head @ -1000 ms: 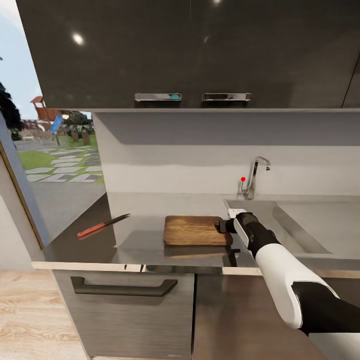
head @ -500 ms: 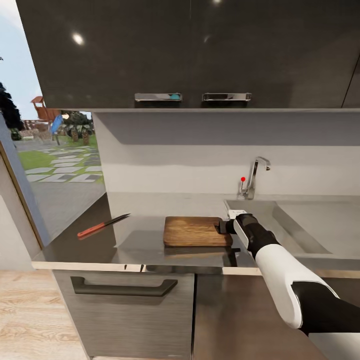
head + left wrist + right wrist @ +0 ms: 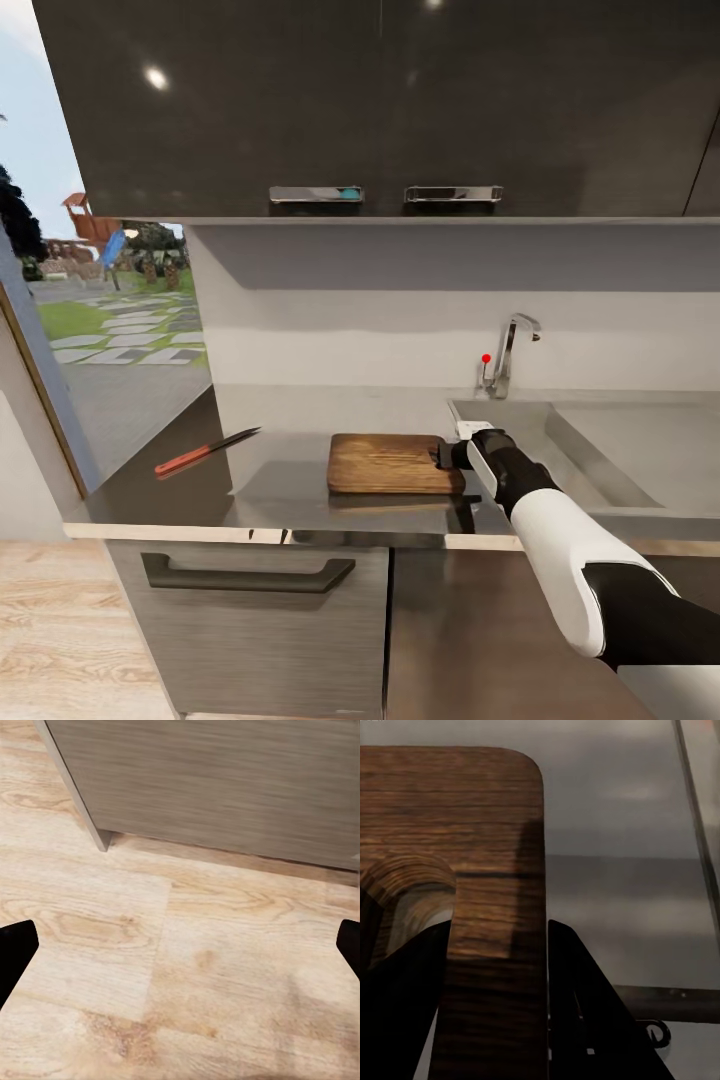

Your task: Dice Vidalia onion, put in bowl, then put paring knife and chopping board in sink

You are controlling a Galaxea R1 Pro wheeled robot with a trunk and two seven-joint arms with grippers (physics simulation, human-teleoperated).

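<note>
We judged that the board (image 3: 390, 462) could twist or slip from our right hand (image 3: 447, 455) on the way to the sink (image 3: 600, 450), since the hand clamped only its narrow handle end. The board was held flat just above the surface (image 3: 280, 480), the sink just right of it. The knife (image 3: 205, 451) lay well left; our left hand (image 3: 180, 945) hung open above the floor (image 3: 187, 982).

The sink (image 3: 600, 450) runs off the frame's right edge — its basin floor hidden

Countertop (image 3: 290, 410) (knife (image 3: 205, 451), board (image 3: 385, 462) just above it)
</note>
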